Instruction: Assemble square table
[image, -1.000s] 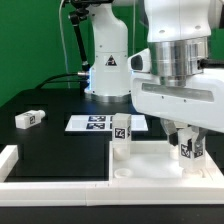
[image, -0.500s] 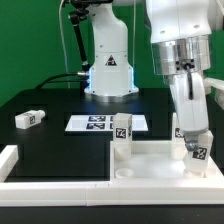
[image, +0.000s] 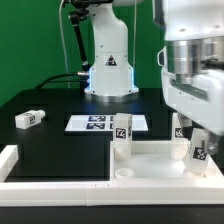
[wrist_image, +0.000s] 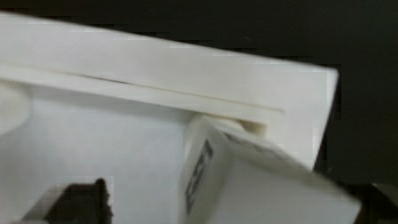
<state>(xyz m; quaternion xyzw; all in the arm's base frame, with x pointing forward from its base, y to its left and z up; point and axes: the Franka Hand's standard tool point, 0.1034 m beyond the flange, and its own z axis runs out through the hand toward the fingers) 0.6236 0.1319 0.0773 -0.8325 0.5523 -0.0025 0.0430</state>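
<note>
In the exterior view the white square tabletop (image: 160, 166) is seen lying flat in the lower right of the frame on the black table (image: 60, 150), with its recessed face turned up. One tagged leg block (image: 122, 134) is stood upright at the slab's corner near the centre of the frame. A second leg block (image: 198, 152) is seen at the right edge, slightly tilted, with its lower end at the slab, directly beneath the gripper (image: 197, 133). A third leg block (image: 180, 126) is partly hidden behind the arm. A fourth leg block (image: 28, 118) is laid on its side at the left of the frame, well apart from the slab. The marker board (image: 92, 123) is placed between the robot base (image: 110, 65) and the slab. A low white border wall (image: 8, 158) is seen at the lower left.

In the wrist view, which is blurred, the tabletop (wrist_image: 107, 90) and the second leg block (wrist_image: 249, 175) are shown close up. One dark finger (wrist_image: 80, 200) is seen, apart from the block, and the edge of the other at the lower right corner. The claw is spread wide, and the block is not gripped.
</note>
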